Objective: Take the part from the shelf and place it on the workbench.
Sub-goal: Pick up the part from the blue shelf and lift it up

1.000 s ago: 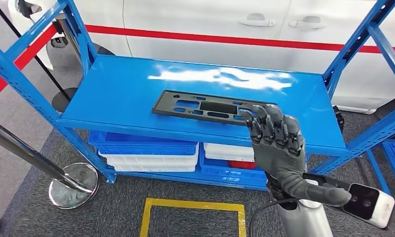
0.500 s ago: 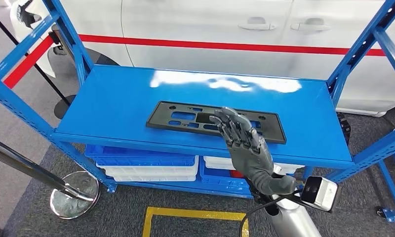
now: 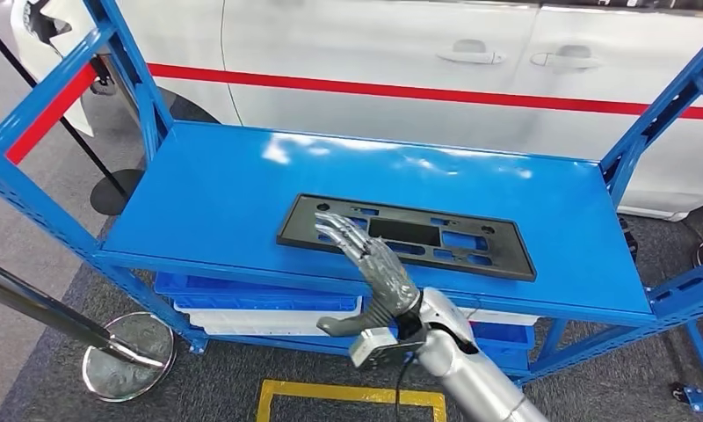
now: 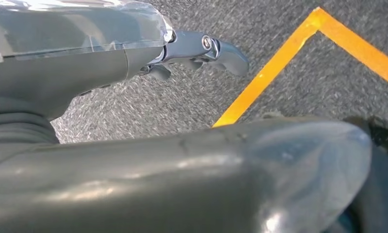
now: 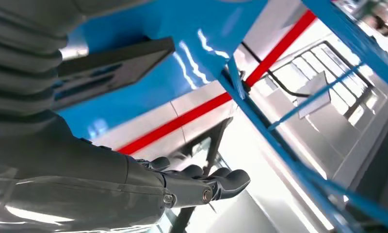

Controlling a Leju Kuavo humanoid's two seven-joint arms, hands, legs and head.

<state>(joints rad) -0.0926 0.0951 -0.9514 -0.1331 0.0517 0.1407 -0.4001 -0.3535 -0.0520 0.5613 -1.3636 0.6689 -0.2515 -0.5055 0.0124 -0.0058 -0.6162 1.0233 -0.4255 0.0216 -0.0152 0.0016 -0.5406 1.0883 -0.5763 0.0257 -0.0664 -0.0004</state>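
Operator, your right robot hand [image 3: 373,268] reaches over the front edge of the blue shelf [image 3: 216,185], fingers stretched out and slightly apart, thumb swung out to the side below the shelf edge. Its fingertips [image 3: 332,225] lie over the near left portion of the part [image 3: 471,251]; from the head view you cannot tell whether they touch it or hover just above. It grips nothing.

The part is a flat black rectangular frame with several cut-outs, lying flat on the top deck of the shelf, toward 6 o'clock on the deck and a little right of centre, its long side running roughly along the front edge. In the right wrist view the part's end [image 5: 109,68] shows as a dark slab on the blue deck, just beyond the ribbed cover of the hand.

Your left robot hand [image 4: 197,48] appears in the left wrist view over grey carpet [image 4: 328,77] crossed by a yellow floor line [image 4: 274,68]. Its fingers are stretched out and hold nothing, though the view does not settle whether they are together or apart.

Below the deck, blue and white bins [image 3: 260,294] are stacked. Behind the shelf, at 12 o'clock, stands a white car [image 3: 374,53] behind a red barrier belt. At 8 o'clock a chrome stanchion base [image 3: 124,356] sits on the floor.
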